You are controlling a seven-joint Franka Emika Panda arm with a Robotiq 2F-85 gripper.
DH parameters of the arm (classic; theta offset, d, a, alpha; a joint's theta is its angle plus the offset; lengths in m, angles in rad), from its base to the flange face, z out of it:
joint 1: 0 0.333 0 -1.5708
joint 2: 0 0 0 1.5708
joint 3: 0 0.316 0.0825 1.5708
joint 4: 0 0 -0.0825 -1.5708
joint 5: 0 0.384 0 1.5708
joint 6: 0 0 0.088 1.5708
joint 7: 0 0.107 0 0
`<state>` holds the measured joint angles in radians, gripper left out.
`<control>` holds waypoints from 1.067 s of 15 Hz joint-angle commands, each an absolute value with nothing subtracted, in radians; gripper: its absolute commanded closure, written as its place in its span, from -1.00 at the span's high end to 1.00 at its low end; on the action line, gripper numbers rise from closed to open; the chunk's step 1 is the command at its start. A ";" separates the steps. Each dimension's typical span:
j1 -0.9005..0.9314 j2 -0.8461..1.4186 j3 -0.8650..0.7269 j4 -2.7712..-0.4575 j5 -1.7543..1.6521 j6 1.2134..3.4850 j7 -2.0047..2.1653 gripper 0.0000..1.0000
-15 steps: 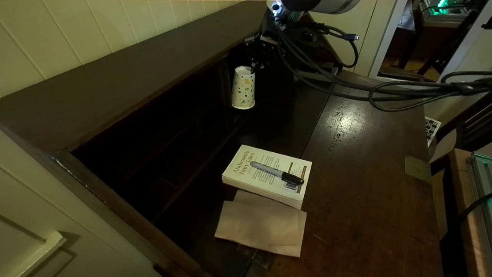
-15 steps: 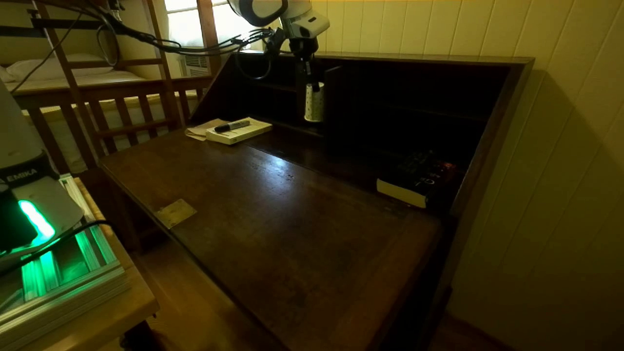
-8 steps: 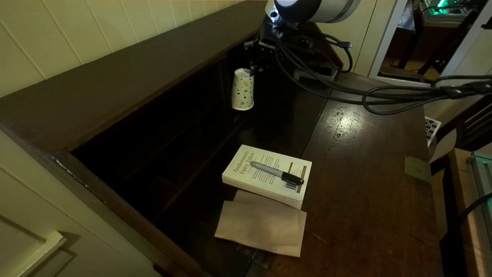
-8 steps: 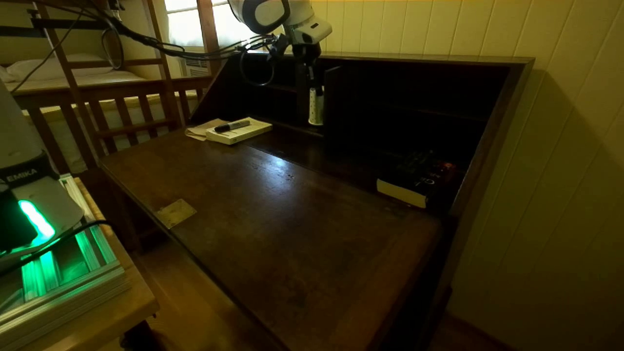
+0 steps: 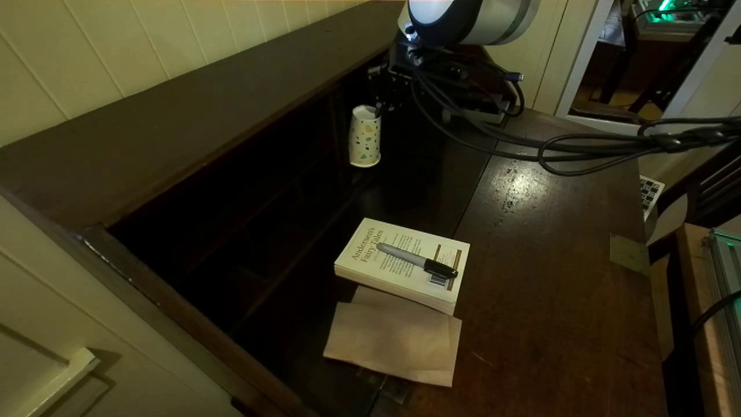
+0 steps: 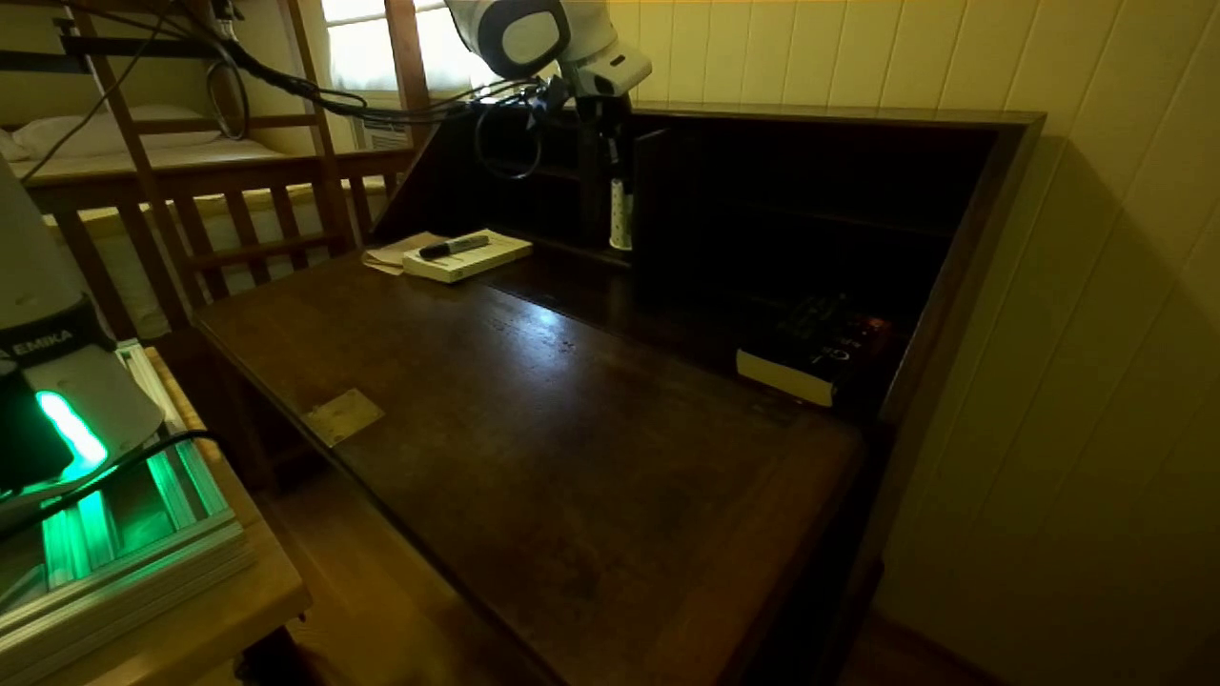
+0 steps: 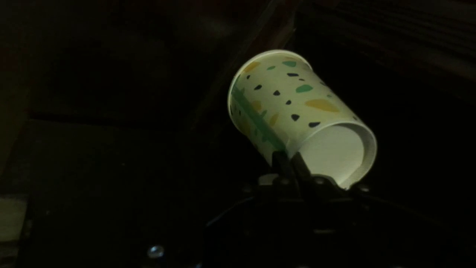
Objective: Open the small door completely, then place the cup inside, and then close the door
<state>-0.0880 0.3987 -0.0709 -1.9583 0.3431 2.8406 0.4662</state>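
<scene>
One cup (image 5: pixel 365 138), upside down, hangs in mid-air over the table (image 6: pixel 534 429). The tool (image 7: pixel 289 159) has it, jaws pinched together on the edge of the cup's closed end. The arm (image 6: pixel 591 43) sits above the cup with its wrist angled so the tool reaches down to it, and in an exterior view the cables (image 5: pixel 674 141) loop well out to the right of the cup.

The small door (image 6: pixel 654 200) really depends on your angle. In an exterior view it's upright just right of the cup, sticking out from the dark shelves (image 6: pixel 553 172), so it's open, though how far I honestly can't tell. Same for whether it touches the cup. In the wrist view it's too murky for me to pick out.

Wrist view does give a great look at the cup's recessed base right by the jaws, wider lip pointing away.

Both exterior views have the white book (image 5: pixel 393 271) apart from the cup, a marker (image 5: pixel 415 260) on top, and brown paper (image 5: pixel 393 341) on the book's side away from the cup. The title, Andersen's Fairy Tales, is readable only in an exterior view where the book is below the cup. A bed (image 6: pixel 205 152), well left of the cup, shows in an exterior view only.
</scene>
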 commanded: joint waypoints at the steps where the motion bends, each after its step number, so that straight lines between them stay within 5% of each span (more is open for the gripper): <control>1: -0.102 0.415 -0.043 -1.943 0.410 2.882 0.442 -0.98; 16: -0.121 0.418 -0.014 -1.968 0.446 2.899 0.389 -0.98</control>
<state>-0.1071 0.4132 -0.0293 -1.9609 0.4124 2.8725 0.4238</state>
